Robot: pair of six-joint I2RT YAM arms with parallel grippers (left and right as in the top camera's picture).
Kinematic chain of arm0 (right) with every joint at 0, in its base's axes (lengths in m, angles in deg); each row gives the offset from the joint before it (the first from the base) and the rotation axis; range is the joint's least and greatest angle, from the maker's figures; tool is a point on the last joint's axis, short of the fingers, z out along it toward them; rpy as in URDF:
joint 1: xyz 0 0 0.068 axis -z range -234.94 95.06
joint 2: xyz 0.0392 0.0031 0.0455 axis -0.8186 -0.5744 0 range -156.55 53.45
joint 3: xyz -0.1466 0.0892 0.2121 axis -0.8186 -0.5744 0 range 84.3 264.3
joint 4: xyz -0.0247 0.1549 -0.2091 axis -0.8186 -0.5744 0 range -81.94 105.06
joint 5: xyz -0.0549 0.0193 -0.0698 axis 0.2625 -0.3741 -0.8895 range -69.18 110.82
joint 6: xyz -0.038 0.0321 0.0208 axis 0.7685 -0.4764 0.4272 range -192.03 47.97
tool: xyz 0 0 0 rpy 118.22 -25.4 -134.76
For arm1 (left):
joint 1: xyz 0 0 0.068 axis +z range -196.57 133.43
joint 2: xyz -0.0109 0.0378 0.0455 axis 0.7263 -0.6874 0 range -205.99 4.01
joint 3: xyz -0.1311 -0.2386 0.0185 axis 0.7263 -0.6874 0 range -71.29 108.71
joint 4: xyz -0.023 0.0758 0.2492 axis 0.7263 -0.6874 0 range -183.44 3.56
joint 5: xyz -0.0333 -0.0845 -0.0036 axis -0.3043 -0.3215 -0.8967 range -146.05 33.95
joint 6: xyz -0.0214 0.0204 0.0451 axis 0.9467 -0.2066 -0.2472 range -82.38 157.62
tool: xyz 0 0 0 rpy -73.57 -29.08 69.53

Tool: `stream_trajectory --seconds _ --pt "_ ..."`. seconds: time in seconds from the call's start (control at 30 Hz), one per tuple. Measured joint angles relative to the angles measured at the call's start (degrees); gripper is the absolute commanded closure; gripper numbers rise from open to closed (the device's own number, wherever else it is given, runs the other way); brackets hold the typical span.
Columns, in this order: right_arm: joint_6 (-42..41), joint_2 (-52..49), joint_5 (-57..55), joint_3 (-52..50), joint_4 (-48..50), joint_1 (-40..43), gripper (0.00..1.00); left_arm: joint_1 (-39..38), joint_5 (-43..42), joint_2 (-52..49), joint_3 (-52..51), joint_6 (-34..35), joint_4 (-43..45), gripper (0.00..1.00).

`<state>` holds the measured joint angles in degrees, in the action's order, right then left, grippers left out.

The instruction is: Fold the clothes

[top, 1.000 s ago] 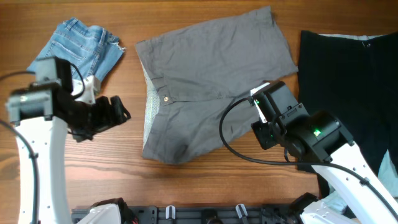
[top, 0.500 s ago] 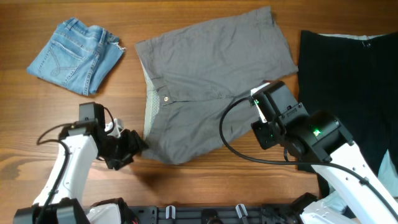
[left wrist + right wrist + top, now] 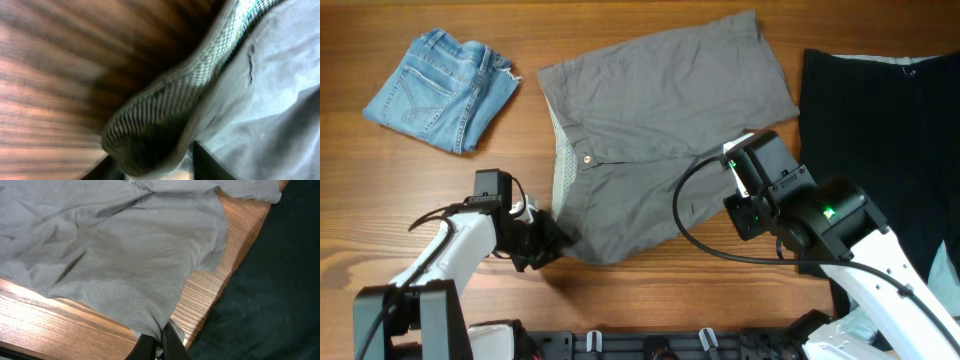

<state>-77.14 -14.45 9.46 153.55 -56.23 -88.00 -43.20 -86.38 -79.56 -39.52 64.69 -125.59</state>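
Note:
The clothes (image 3: 660, 130), grey shorts, lie mid-table, the near leg held up off the table by my right gripper, with the waist to the left and the pale speckled lining showing. My left gripper (image 3: 548, 243) is at the near-left waist corner. In the left wrist view its fingers (image 3: 210, 162) stand on either side of the bunched waistband (image 3: 170, 100), and the blur hides whether they pinch it. My right gripper (image 3: 160, 347) is shut on the near hem corner of the clothes (image 3: 125, 255). In the overhead view the right wrist (image 3: 770, 190) covers that grip.
Folded blue denim shorts (image 3: 440, 88) lie at the far left. A large black garment (image 3: 890, 150) covers the right side, right beside the held hem, and shows dark in the right wrist view (image 3: 270, 280). Bare wooden table (image 3: 420, 200) lies near-left.
My left arm swung down from beside the denim shorts to the near-left waist corner of the clothes, its jaws narrowing around the waistband. The right arm stayed still.

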Motion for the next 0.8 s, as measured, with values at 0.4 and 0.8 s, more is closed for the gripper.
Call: stream_trajectory --seconds 0.4,0.8 --pt "-9.8 0.7 -8.8 0.0 -2.9 0.0 0.96 6.8 4.5 0.0 15.0 -5.9 -23.6 0.96" --pt "-3.3 5.6 -7.4 3.1 -0.4 -0.4 0.96 13.0 12.3 13.4 35.0 -9.5 -36.5 0.96"
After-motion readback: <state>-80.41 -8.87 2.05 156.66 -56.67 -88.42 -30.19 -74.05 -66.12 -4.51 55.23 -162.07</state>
